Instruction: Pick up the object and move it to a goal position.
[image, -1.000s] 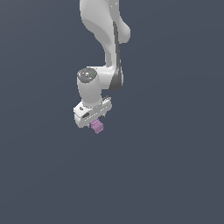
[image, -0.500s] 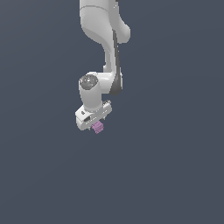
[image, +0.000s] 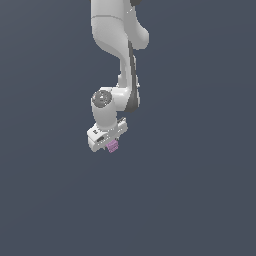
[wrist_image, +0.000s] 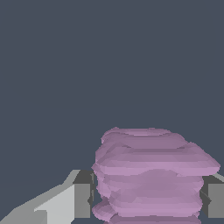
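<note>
In the exterior view my white arm (image: 117, 55) drops from the upper edge of the frame, a little left of centre, and ends in my claw (image: 111, 143). The object (image: 113, 146) peeks out under the claw's lower edge, toward the exterior view's right end of the claw body. From here it is only a tiny purple-pink speck, much smaller than the claw, and its surface detail is too small to read. All around it is plain dark blue-grey; no counter edge shows, and I cannot tell from this view whether the object touches anything below it.

The wrist view gives what the exterior one hides. There the object (wrist_image: 153, 175) sits between my fingers (wrist_image: 81, 197), and its sides show as stacked, lumpy ridges in pale purple-pink. A dark grey pad stands beside each flank of it, one finger on either side, but my claw is not yet clamped on the object. The wrist view, though, shows nothing of my arm, only flat dark grey beyond the object.
</note>
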